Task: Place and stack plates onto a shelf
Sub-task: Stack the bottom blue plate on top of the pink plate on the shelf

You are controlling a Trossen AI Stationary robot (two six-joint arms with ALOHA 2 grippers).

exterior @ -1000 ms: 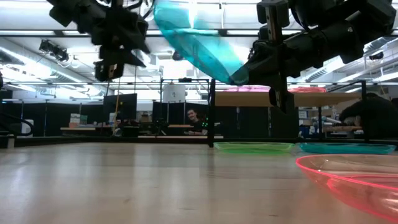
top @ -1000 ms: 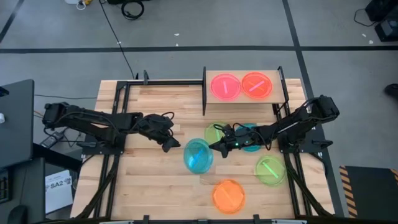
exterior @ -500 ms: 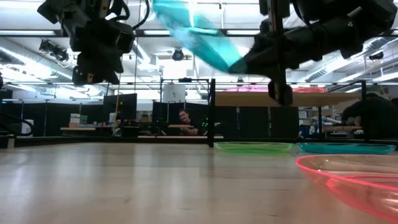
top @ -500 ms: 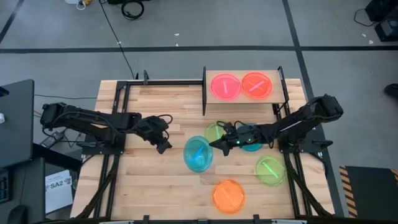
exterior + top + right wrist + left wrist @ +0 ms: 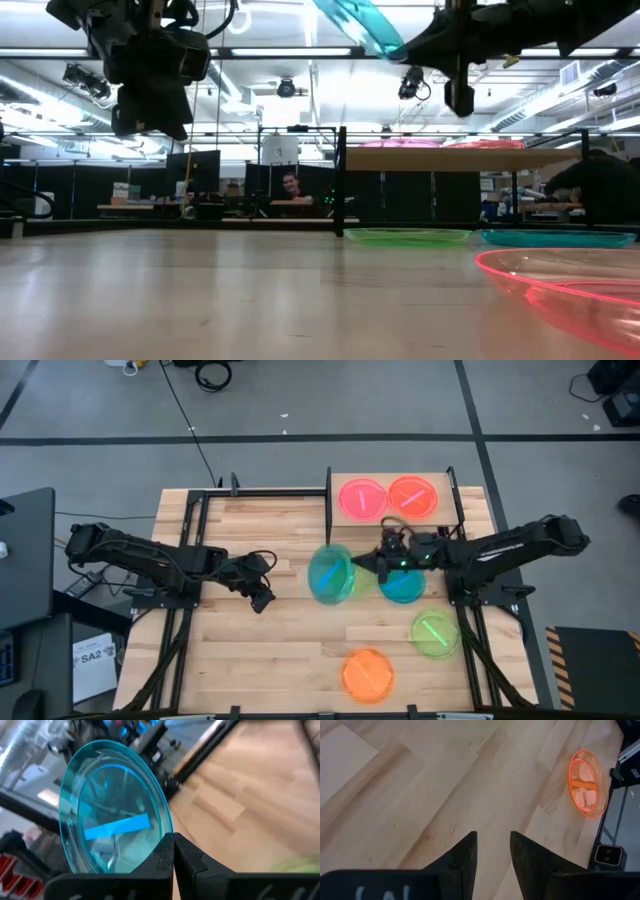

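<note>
My right gripper [image 5: 372, 566] is shut on a blue plate [image 5: 330, 572], held high over the middle of the table, just in front of the shelf [image 5: 447, 510]. The same blue plate [image 5: 112, 832] fills the right wrist view. On the shelf lie a pink plate [image 5: 362, 498] and an orange-red plate [image 5: 412, 496], side by side. My left gripper [image 5: 263, 598] hangs open over bare wood at the left; its fingers [image 5: 465, 852] have nothing between them. My right gripper pinches the blue plate's rim [image 5: 167, 838] between its two fingers, at the edge nearest the gripper. The fingers come nearly level from the table's right. The plate is lifted clear and stands tilted on edge, reaching out past the fingertips toward the table's left.
On the table lie another blue plate [image 5: 403, 587], two green plates [image 5: 435, 632] and an orange plate [image 5: 367, 675]. The low view shows a green plate [image 5: 408, 237] and an orange plate [image 5: 560, 290] close to the camera. Black frame posts [image 5: 328, 505] flank the shelf. People sit beyond the table.
My right gripper has risen and gone toward the far edge, nearer the shelf, staying shut. The blue plate has gone up with it and stands more on edge. My left gripper has drawn back a little toward the table's left edge.
</note>
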